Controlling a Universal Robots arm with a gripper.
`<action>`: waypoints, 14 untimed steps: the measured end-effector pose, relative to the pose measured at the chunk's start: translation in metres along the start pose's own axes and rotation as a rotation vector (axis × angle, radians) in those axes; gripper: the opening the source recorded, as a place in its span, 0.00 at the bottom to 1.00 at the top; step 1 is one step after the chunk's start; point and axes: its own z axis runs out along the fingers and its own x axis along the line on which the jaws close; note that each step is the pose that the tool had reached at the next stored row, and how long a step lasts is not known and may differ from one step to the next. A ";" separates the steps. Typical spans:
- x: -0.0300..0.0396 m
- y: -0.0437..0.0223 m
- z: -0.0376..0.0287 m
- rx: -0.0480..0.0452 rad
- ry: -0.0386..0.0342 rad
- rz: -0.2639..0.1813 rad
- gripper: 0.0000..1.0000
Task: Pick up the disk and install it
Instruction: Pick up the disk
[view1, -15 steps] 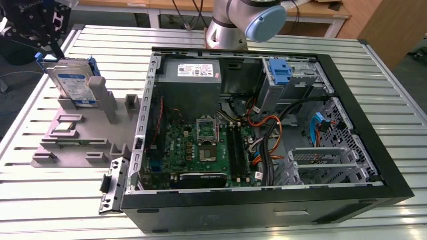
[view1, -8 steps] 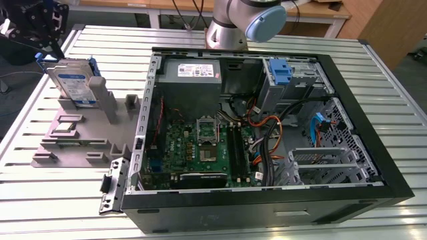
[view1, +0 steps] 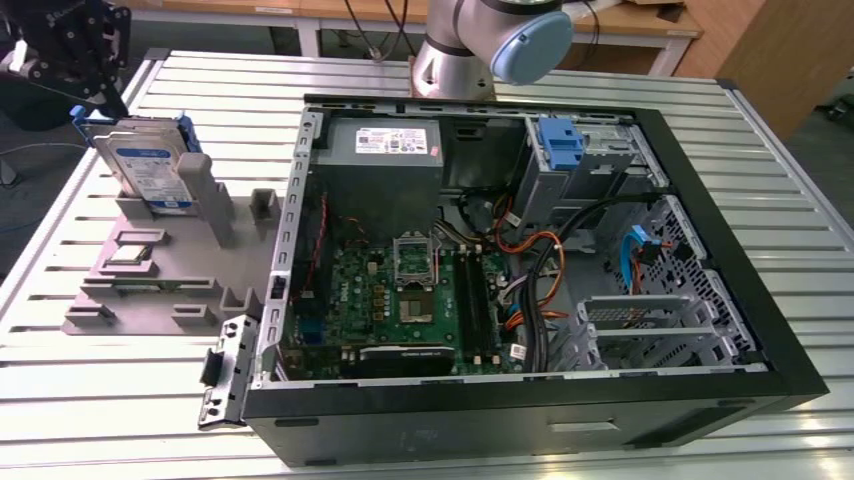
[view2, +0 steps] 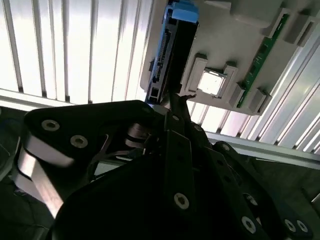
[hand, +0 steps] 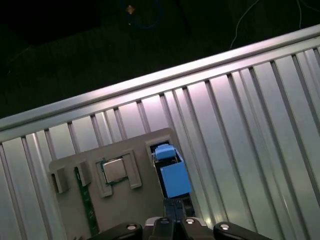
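Note:
The disk stands on edge in a slot of a grey fixture on the slatted metal table, at the exterior view's left. It is silver with a blue-and-white label and blue rails. My black gripper hangs just above its top end, at or very near the blue rail. In both wrist views the disk shows end-on in its slot, with the gripper close over its near end.
An open computer case lies in the middle of the table, with a motherboard, cables, a grey power supply and a bare blue bracket in a drive bay. The fixture also holds a processor chip and a green memory stick.

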 end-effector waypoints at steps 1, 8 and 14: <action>0.0000 0.0000 0.0001 -0.0005 0.0008 -0.018 0.11; 0.0000 -0.0002 0.0014 -0.0024 0.0056 -0.137 0.11; -0.0013 -0.0045 0.0013 -0.0027 0.0060 -0.145 0.11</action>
